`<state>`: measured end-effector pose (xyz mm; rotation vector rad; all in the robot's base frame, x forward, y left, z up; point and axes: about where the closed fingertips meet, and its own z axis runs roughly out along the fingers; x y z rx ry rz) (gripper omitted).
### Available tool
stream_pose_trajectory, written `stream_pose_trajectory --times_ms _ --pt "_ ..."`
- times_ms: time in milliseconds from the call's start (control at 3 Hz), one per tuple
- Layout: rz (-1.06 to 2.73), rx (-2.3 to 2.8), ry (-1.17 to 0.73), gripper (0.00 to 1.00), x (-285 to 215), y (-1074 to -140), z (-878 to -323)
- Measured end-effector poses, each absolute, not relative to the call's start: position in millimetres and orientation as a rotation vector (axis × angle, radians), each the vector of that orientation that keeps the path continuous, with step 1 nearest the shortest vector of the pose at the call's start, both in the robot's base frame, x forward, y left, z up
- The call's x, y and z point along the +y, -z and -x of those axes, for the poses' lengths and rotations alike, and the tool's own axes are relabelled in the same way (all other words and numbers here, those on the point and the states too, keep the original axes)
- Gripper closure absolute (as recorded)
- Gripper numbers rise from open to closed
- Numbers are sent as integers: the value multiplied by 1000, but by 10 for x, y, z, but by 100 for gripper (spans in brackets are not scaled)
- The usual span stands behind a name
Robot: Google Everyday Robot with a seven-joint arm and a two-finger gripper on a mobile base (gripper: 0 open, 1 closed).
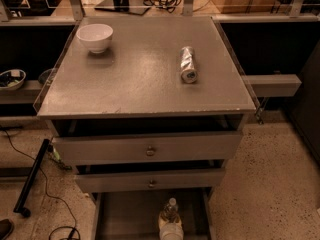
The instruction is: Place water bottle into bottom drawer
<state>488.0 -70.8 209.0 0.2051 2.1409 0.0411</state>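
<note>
At the bottom edge of the view, centred under the cabinet, the pale gripper (171, 232) sits directly at the base of the water bottle (170, 214); its jaws are closed. The bottle stands upright, white cap uppermost, inside the pulled-out bottom drawer (125, 215), near the middle of its grey floor. Directly above it, the middle drawer (150, 180) and top drawer (147, 147) each project slightly, and the middle drawer front overhangs the space behind the bottle. On the cabinet top (140, 84) a silver can (188, 64) lies on its side at right and a white bowl (94, 36) stands at rear left. Black cables (47, 196) trail across the floor at left. Print on the bottle and can is too small to read.
</note>
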Motion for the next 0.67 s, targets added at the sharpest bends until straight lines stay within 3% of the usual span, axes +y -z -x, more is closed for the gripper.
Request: stream_pose_trajectory --times_ms 667 --pt "-244 2148 -22 100 -679 -1898 -4926"
